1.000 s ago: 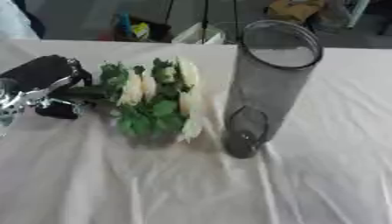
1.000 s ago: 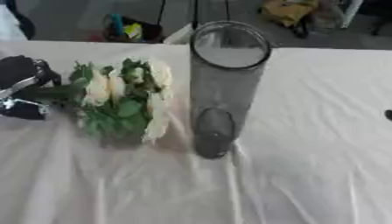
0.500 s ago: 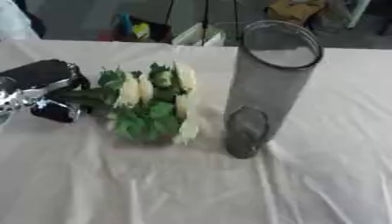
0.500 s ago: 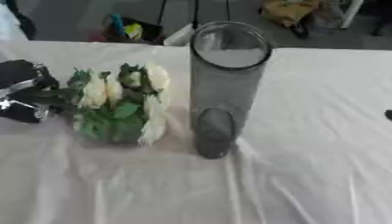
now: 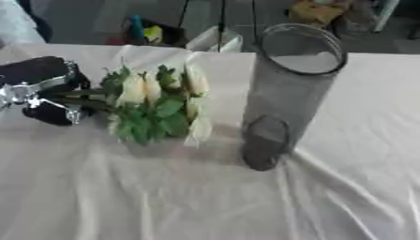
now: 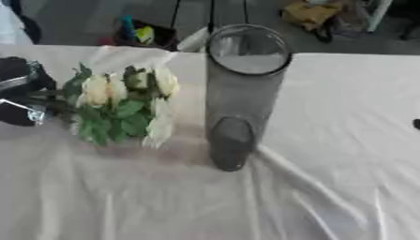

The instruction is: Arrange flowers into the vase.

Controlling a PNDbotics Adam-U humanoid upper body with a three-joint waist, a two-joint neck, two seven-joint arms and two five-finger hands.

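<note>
Nearest the camera lies only the creased white tablecloth [image 5: 164,201], with nothing resting on its near stretch. Further in, a tall, clear grey vase [image 5: 283,93] stands upright at the middle of the table, its round mouth open upward and no flower inside it. Just to its left, a bunch of flowers [image 5: 160,105] with pale cream blooms and green leaves is held roughly level just over the cloth, heads toward the vase and close beside it but not touching, stems running off to the left. There the left hand [image 5: 37,91], black with silver parts, is closed around the stems at the left edge of the view. The right hand cannot be made out; only a small dark speck shows at the right edge in the right eye view. The step in hand looks like carrying the bunch to the vase. The next move probably calls for lifting the flowers above the rim, turning them stems down, and lowering them into the mouth without knocking the tall vase over.
</note>
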